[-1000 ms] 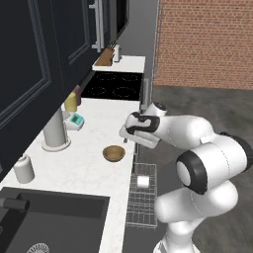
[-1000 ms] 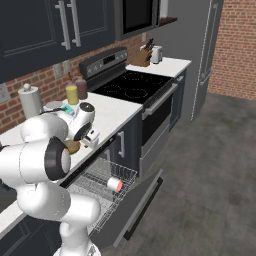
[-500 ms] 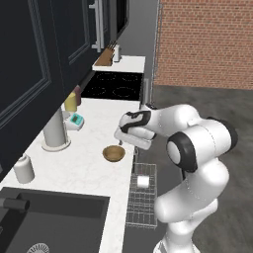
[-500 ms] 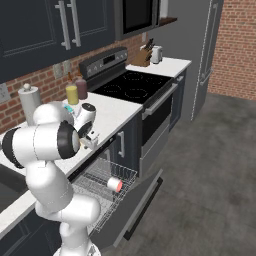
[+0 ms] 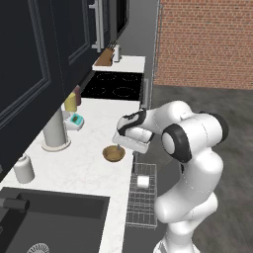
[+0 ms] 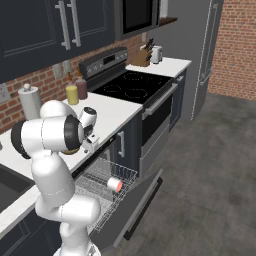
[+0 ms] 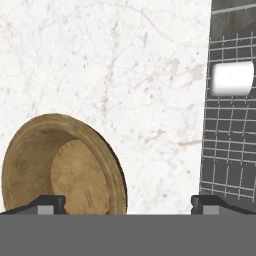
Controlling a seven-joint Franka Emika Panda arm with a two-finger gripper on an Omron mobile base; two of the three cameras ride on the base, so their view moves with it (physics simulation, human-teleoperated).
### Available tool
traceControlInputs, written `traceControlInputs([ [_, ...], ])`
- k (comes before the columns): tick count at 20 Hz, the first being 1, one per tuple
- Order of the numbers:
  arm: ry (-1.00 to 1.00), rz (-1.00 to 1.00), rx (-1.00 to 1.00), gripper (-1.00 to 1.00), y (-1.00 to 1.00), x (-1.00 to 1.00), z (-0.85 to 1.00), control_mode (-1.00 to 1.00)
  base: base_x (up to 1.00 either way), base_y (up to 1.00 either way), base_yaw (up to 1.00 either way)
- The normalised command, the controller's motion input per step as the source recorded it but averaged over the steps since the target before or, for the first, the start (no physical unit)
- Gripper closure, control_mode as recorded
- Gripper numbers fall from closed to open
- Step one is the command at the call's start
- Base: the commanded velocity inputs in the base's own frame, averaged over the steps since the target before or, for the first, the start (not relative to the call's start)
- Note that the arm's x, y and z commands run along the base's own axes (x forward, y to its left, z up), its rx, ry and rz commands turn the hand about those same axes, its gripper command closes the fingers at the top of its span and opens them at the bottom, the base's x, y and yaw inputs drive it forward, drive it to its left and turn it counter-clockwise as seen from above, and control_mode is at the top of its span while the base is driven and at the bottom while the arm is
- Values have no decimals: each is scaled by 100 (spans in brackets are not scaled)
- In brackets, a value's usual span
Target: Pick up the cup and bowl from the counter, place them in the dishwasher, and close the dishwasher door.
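The brown wooden bowl stands on the white counter close to its front edge. My gripper hangs open just above the bowl's right rim, pointing down. In the hand view the bowl lies at the lower left, with one fingertip over its inside and the other over the counter's edge by the rack. The white cup lies on its side in the grey wire rack of the open dishwasher. Its red-pink end shows in the right base view. Nothing is held.
On the counter behind the bowl stand a tall pale cylinder, a teal item, a yellow jar and a white jar. The black sink is at the near left, the cooktop farther along. The dishwasher door hangs open into the floor space.
The hand has moved left and lower, from beside the counter's edge to just above the bowl. The jaws have stayed open, and the bowl and cup have not moved.
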Motion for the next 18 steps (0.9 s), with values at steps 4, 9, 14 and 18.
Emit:
traceControlInputs([
  [4,0,3,0,-100,21,0,-17,-100,0,0,0],
  [9,0,3,0,-100,14,0,-17,-100,0,0,0],
  [14,0,2,0,100,10,0,-28,-100,0,0,0],
  [18,0,2,0,100,1,0,-18,-100,0,0,0],
])
